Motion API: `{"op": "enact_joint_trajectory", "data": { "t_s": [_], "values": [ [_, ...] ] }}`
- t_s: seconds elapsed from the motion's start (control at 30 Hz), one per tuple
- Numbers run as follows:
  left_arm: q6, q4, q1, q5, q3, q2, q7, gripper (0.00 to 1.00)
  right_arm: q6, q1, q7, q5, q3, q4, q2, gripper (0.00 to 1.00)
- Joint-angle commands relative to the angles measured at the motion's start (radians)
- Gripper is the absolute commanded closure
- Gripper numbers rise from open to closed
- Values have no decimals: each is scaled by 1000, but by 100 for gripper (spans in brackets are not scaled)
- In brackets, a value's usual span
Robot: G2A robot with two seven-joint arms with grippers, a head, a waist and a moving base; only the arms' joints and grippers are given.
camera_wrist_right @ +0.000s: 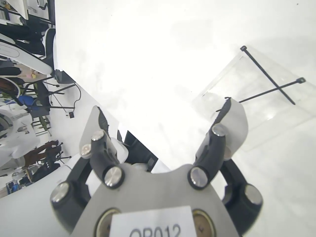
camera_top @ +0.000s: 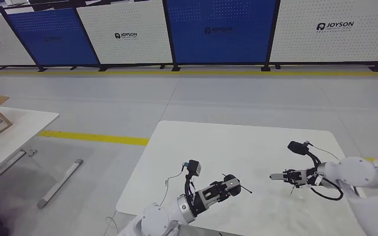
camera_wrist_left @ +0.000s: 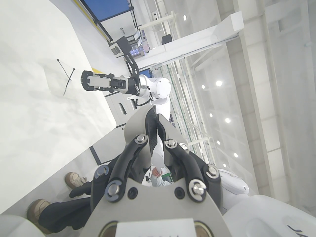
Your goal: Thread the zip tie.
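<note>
1. The white table (camera_top: 195, 153) has both arms over its near half, the left arm toward the middle and the right arm toward the right edge.
2. Two black zip ties (camera_wrist_right: 278, 88) lie crossed over each other on a clear sheet (camera_wrist_right: 259, 124) that rests flat on the table.
3. The right gripper (camera_wrist_right: 163, 106) has its fingers spread wide with nothing between them.
4. The crossed ties sit near this gripper, just off the tip of one finger and outside the gap. I see no contact between finger and tie.
5. From the left arm's camera, the ties (camera_wrist_left: 68, 77) lie on the table just in front of the right gripper's tip (camera_wrist_left: 82, 81).
6. The left gripper (camera_wrist_left: 155, 114) has its dark pads pressed together. It is well apart from the crossed ties, across the table from them.
7. From above, a thin dark line shows at the left gripper's tip (camera_top: 233, 184). I cannot tell whether it is pinched there.
</note>
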Motion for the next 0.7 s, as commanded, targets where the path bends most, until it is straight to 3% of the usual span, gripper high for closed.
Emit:
{"op": "enact_joint_trajectory", "data": {
  "t_s": [0.0, 0.13, 0.23, 0.37, 0.67],
  "values": [
    [0, 0, 0, 0, 0, 0, 0, 100, 20, 7, 9, -2, 21, -4, 6, 0],
    [0, 0, 0, 0, 0, 0, 0, 100, 126, 16, 16, -29, 57, 3, 25, 0],
    [0, 0, 0, 0, 0, 0, 0, 100, 168, 44, 16, -38, 17, 19, 43, 0],
    [0, 0, 0, 0, 0, 0, 0, 100, 155, 130, 16, 16, -126, 84, 58, 0],
    [0, 0, 0, 0, 0, 0, 0, 100, 155, 130, 16, 16, -126, 84, 58, 0]
  ]
}}
